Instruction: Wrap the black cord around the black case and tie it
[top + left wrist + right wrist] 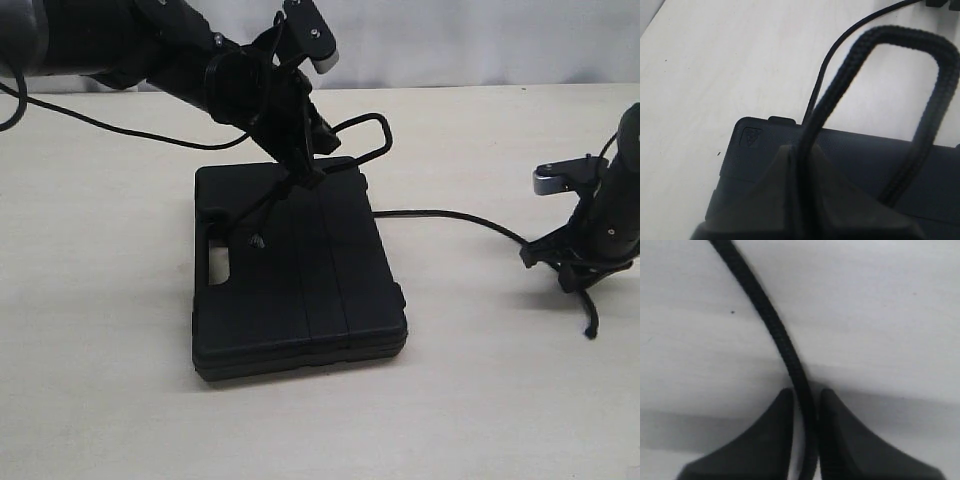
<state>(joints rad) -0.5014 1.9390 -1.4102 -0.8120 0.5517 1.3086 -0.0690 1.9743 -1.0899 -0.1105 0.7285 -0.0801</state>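
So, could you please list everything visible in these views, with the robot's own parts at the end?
black case: one, matte black, lying flat mid-table.
black cord: one, black braided, held above the case, looping past its far edge, and running along the table to the right.
table: one, pale beige, under everything.
backdrop: one, whitish, behind the table.
thin cable: one, black, trailing across the table at far left.
left gripper: one, black, above the case, fingers shut on the cord.
right gripper: one, black, at the table's right side, fingers either side of the cord; grip unclear.
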